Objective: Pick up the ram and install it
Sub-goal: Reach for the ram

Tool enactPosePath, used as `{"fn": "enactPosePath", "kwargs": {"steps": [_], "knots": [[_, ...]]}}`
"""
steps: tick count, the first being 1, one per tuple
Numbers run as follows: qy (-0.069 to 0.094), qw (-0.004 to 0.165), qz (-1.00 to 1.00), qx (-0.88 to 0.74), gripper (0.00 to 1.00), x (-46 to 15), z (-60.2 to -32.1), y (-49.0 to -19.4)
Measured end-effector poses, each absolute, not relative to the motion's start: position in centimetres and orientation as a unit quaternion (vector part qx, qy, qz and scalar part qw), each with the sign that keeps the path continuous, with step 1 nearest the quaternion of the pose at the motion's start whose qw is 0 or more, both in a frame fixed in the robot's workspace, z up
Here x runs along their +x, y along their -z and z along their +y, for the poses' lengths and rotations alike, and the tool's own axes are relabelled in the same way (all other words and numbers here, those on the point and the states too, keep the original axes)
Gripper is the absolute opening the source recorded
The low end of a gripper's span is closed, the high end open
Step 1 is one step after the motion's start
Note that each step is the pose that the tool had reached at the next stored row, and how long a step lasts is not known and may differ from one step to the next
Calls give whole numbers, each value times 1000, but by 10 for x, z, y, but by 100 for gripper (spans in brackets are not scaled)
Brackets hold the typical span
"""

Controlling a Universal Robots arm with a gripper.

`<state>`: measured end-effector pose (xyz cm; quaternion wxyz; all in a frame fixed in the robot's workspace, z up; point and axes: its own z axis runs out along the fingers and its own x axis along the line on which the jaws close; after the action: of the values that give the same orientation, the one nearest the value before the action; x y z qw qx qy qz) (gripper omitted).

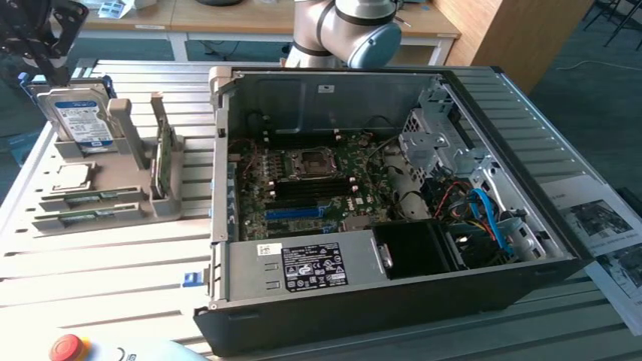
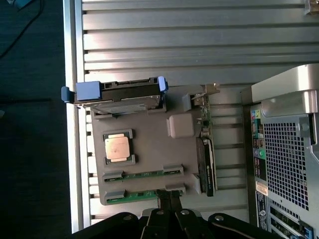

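On the slatted metal counter [image 1: 120, 263] sits an open computer case [image 1: 351, 320], and just beside it, toward the exterior view's left, a grey holder [image 1: 150, 207]. Wooden desks [image 1: 251, 19] stand behind. The holder carries an upright hard drive [image 1: 80, 116], a square processor [image 1: 71, 177] and two green ram sticks [image 1: 89, 198] standing on edge side by side at its near edge. The arm's grey joint [image 1: 366, 34] rises behind the case. Its black gripper [image 1: 59, 74] hangs over the hard-drive end of the holder, fingers pressed together and holding nothing. In the wrist view the fingertips [image 2: 169, 196] point at the ram sticks [image 2: 144, 174]. Bare slats lie open in front of the holder.
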<state>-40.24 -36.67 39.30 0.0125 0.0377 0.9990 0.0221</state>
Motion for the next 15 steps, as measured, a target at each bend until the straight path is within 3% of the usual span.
{"fn": "enactPosePath", "kwargs": {"steps": [15], "knots": [[-22,12,999,38,10,-405,-371,-393]]}}
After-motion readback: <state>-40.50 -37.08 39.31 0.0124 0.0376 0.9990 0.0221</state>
